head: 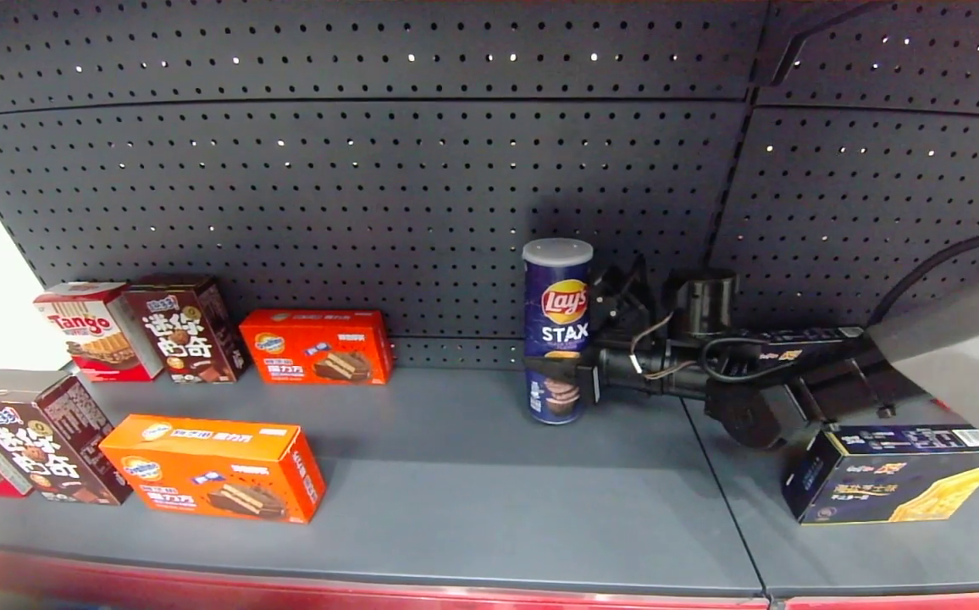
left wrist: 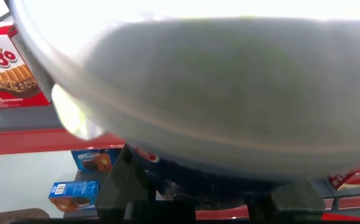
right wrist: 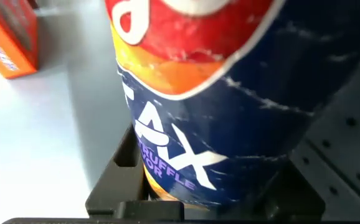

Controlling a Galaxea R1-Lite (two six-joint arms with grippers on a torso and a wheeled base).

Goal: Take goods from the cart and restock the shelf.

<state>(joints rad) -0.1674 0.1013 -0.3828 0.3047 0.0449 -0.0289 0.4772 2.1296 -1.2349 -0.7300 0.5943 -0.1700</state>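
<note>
Right claw (head: pixel 559 369) clamped on upright can (head: pixel 557 305), near shelf (head: pixel 456 474) back edge.
Skewed release could tip it; left claw (left wrist: pixel 211 199) seems to grip second can (left wrist: pixel 230 93).

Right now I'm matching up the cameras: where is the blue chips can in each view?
Head view: blue chips can upright right of centre, right gripper shut around it.
Right wrist view: close up, across the middle.
Left wrist view: cannot place it; a pale rounded thing is at the lens.
Shared landmark: grey shelf board.
</note>
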